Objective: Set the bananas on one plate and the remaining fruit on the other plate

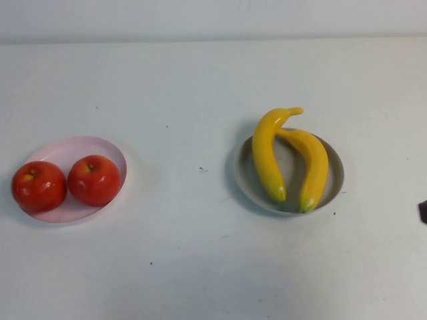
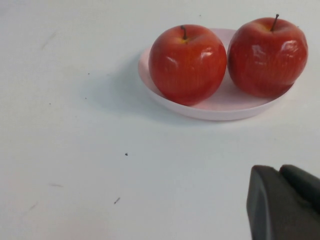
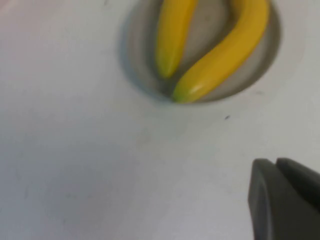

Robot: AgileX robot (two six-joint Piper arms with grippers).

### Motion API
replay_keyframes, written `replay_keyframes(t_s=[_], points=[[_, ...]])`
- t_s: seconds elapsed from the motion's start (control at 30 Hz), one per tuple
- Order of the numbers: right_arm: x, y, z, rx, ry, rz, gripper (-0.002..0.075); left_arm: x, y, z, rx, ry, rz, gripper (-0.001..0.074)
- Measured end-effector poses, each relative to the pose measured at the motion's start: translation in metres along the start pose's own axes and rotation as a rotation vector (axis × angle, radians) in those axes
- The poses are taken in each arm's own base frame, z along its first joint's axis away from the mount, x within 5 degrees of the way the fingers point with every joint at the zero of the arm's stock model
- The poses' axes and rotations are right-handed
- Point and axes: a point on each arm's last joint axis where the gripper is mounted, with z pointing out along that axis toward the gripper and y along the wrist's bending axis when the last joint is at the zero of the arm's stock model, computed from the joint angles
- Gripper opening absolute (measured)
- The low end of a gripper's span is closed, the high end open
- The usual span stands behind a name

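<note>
High view: grey plate (image 1: 333, 175) right of centre on white bench (image 1: 200, 253), w/ both bananas on it. Left banana (image 1: 265, 157) and right banana (image 1: 312, 167) lie side by side, greenish tips toward lower edge of frame, spread apart there w/ bare plate between; upper ends meet, left one's stem curling across the right one's top and out past the rim. Pink plate (image 1: 80, 148) at mid-left of frame, well apart from grey plate, carrying both apples. Left apple (image 1: 39, 187) and right apple (image 1: 94, 180) upright, stems up, touching or nearly so; left apple sits at plate's left rim. Small dark sliver (image 1: 423, 212) at right edge of frame, can't tell what. Left wrist view: left hand (image 2: 285, 205) above bare bench, near pink plate but clear of it, touching nothing; fully shut. Same two apples seen on plate beyond it. Right wrist view: right hand (image 3: 285, 200) above bare bench, near grey plate, not touching plate or bananas; likewise fully shut. Few tiny dark specks on bench btwn the plates.
</note>
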Motion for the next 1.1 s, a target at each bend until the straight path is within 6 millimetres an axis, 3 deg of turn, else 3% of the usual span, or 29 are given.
replay_keyframes(t_s=[0.2, 0.3, 0.5, 0.63, 0.83, 1.1], points=[[0.065, -0.024, -0.026, 0.193, -0.327, 0.196, -0.0015, 0.000, 0.000, 0.000, 0.000, 0.000, 0.000, 0.0001], [0.096, -0.029, -0.029, 0.305, -0.423, 0.239, -0.0016, 0.000, 0.000, 0.000, 0.000, 0.000, 0.000, 0.0001], [0.132, -0.026, -0.029, 0.437, -0.580, 0.109, -0.0015, 0.000, 0.000, 0.000, 0.000, 0.000, 0.000, 0.0001], [0.146, -0.026, -0.021, 0.450, -0.665, 0.103, -0.0015, 0.000, 0.000, 0.000, 0.000, -0.002, 0.000, 0.0001], [0.160, -0.029, -0.005, 0.421, -0.635, 0.166, -0.0015, 0.000, 0.000, 0.000, 0.000, -0.002, 0.000, 0.0001], [0.164, -0.028, -0.001, 0.404, -0.595, 0.173, -0.0018, 0.000, 0.000, 0.000, 0.000, -0.002, 0.000, 0.0001]])
